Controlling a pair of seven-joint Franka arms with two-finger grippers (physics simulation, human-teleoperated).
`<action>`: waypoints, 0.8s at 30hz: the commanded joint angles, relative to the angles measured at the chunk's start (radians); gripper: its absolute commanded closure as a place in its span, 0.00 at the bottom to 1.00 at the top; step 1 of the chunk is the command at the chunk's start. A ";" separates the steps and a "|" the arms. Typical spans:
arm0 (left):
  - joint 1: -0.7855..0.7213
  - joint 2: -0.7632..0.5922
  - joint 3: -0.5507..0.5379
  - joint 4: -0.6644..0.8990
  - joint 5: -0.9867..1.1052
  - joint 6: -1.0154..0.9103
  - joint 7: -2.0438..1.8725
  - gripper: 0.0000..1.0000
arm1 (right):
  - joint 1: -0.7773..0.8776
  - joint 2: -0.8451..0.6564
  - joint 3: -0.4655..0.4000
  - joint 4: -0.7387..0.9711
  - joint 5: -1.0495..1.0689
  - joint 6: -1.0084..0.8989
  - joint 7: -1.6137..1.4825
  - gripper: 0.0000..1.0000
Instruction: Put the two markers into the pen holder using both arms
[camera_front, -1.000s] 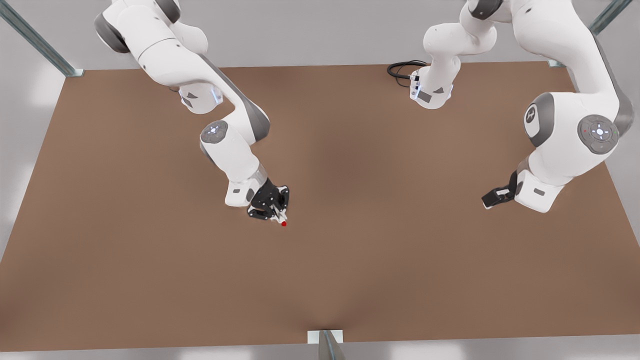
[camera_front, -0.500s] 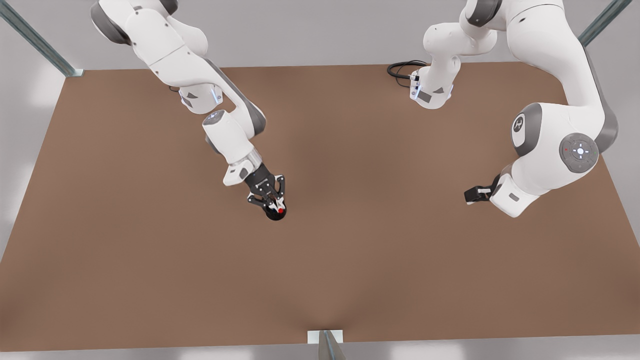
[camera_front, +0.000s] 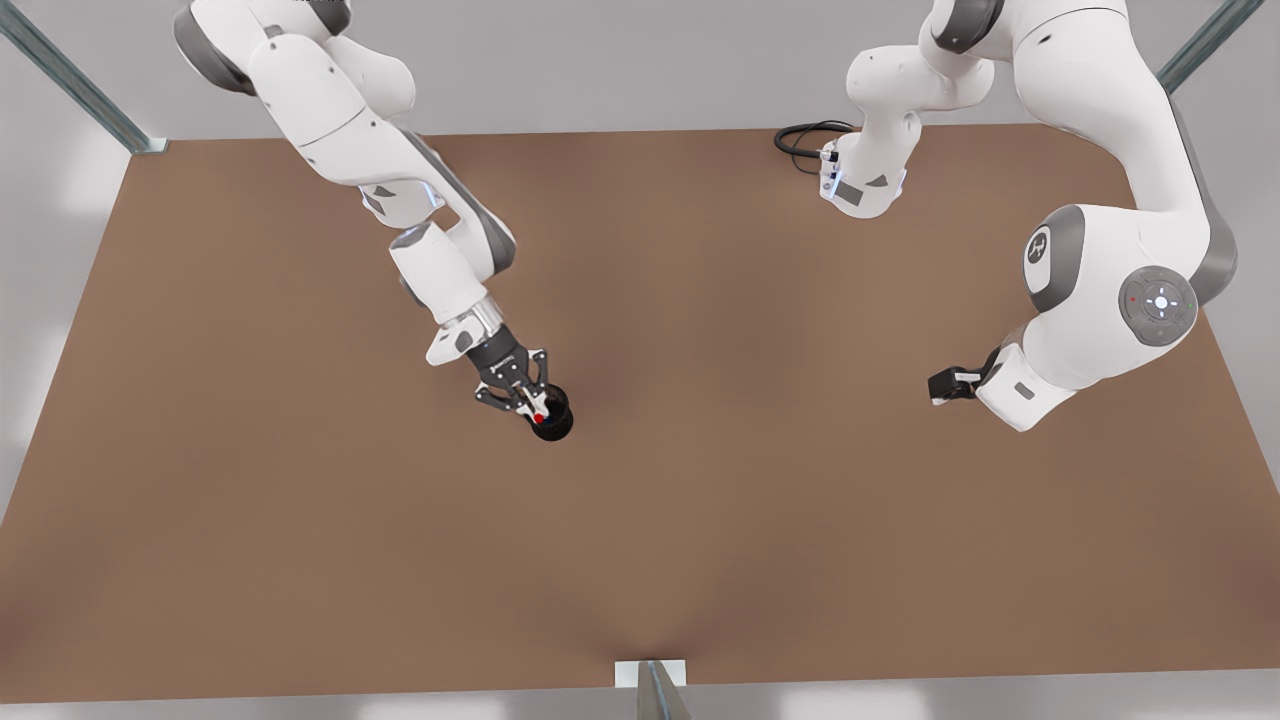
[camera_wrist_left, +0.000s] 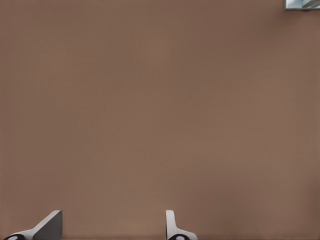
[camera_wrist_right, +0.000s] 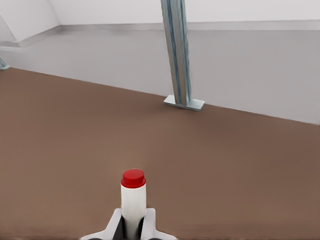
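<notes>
Reaching in from the table's 11 o'clock corner in the front view, the white arm on that view's left carries the right gripper to a spot a little toward 9 o'clock from the table's middle. Its jaws are closed narrowly on the red marker, whose red end shows between the black fingers. The right wrist view shows the same grip: the right gripper pinches the white barrel of the red marker, and the red end points away from the wrist toward an upright metal post beyond the table edge. The pen holder stands on the table touching the gripper tip at its 5 o'clock side. The marker's red end overlaps the holder's rim, and I cannot tell whether it is inside the cup or just over it. At 6 o'clock, a small metal bracket sits on the table's near edge. At about 1 o'clock, a black cable loops beside the second arm's base. Farther toward 3 o'clock, the left gripper waits above bare table, well apart from the holder. In the left wrist view its fingers stand wide apart with nothing between them.
</notes>
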 joint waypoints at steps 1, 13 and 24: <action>-0.001 -0.001 0.000 0.000 -0.001 -0.001 0.055 0.00 | -0.001 0.010 -0.001 -0.016 0.004 0.046 -0.054 0.55; -0.001 -0.001 -0.003 0.000 -0.001 -0.006 0.061 0.00 | -0.182 -0.155 -0.010 0.713 0.004 -1.473 -0.037 0.03; -0.014 -0.003 -0.006 0.002 -0.001 -0.041 0.061 0.00 | 0.186 -0.125 -0.603 0.830 0.099 -1.763 -0.056 0.00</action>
